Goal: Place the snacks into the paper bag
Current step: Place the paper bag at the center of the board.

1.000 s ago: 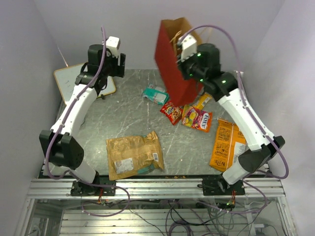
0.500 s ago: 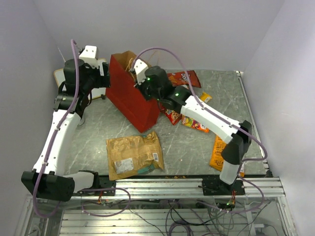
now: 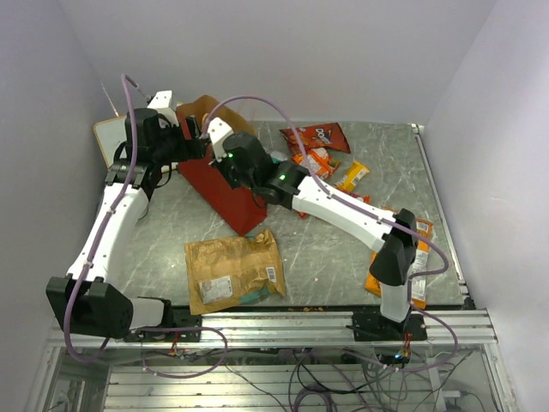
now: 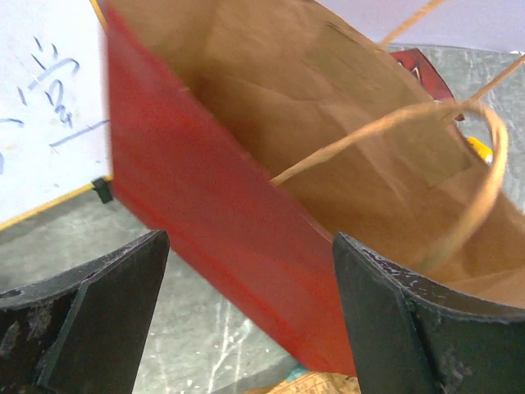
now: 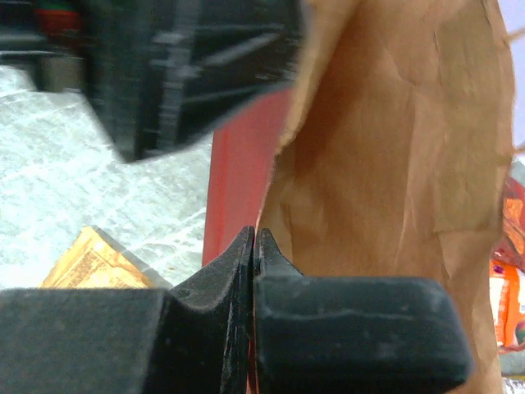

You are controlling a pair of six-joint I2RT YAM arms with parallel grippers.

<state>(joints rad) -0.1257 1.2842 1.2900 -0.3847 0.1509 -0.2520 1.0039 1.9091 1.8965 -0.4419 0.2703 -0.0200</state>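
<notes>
Item: paper bag (image 3: 227,193), tall, flat-bottomed, matte red outside and creased brown kraft inside, with twisted paper-cord handles (image 4: 484,172). Location: on the table (image 3: 171,232) at about 10 o'clock, leaning, mouth upward. Change: a second ago it hung in the air near 12 o'clock; it has since been carried across and brought down beside the white writing board (image 3: 107,137). Held by: right pincer (image 5: 253,238), its dark pads pressed together on the bag's upper wall. Attending: left pincer (image 4: 250,240), which has swung in and spread its jaws wide; it now straddles the red side wall and grips nothing. Reading: the bag seems to be getting parked and steadied, perhaps handed over. What shows of the inside holds no packet, so loading likely has not begun. Snacks, all crinkly foil lying flat outside the bag: large tan-gold packet (image 3: 233,273) at 6 o'clock, wrinkled, label up; dark red chip bag (image 3: 317,136) at 12 o'clock; small orange packs (image 3: 316,161) and a yellow one (image 3: 353,176) just right of the bag behind the right arm; large orange bag (image 3: 418,257) at 4 o'clock, partly hidden by that arm. Table surface: grey, veined, stone-like.
</notes>
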